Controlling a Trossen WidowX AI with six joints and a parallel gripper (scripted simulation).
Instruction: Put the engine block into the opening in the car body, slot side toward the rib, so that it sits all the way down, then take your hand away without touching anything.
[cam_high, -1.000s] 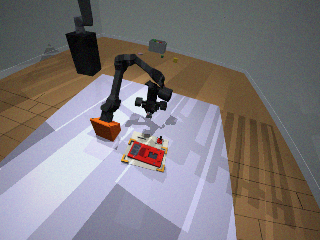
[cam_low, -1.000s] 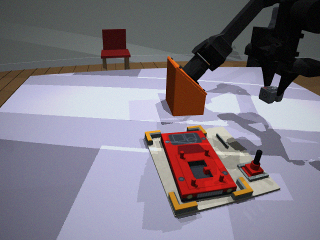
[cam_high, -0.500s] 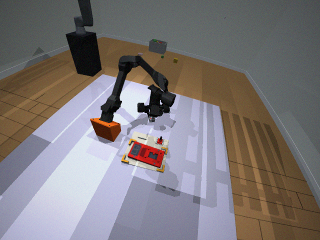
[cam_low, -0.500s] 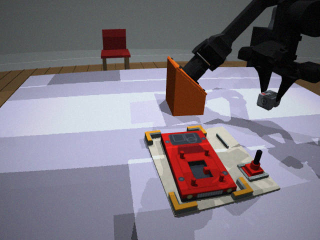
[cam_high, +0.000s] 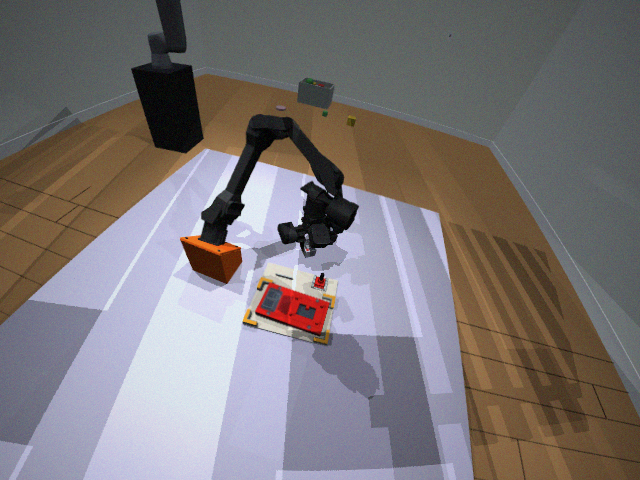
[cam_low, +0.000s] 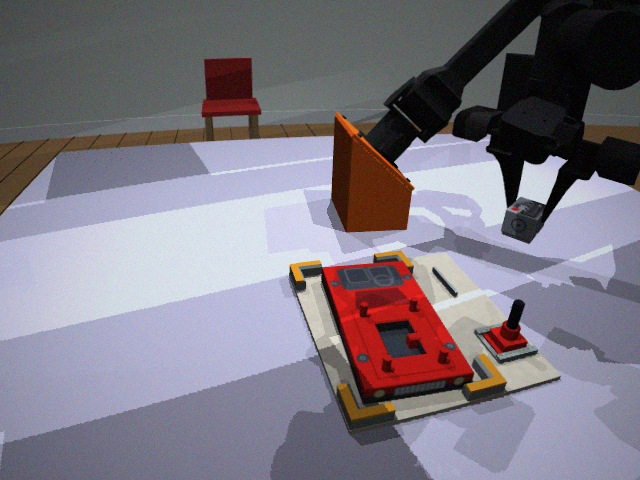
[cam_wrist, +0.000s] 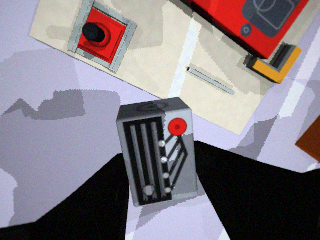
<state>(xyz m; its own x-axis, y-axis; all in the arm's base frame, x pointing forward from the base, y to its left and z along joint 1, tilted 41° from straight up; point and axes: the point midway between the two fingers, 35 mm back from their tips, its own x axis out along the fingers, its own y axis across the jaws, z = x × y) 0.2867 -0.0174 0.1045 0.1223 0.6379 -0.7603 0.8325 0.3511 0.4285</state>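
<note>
The grey engine block has a red round cap and dark stripes on top. My gripper is shut on it and holds it in the air, off the back edge of the board, beyond the part with the black post. The red car body lies flat on the cream board. Its opening is unfilled, with a small red rib at one side and several red pegs around it. The slot on the block cannot be made out.
Yellow corner brackets stand around the car body. On the cream board are a red part with a black post and a thin grey bar. The orange arm base stands nearby.
</note>
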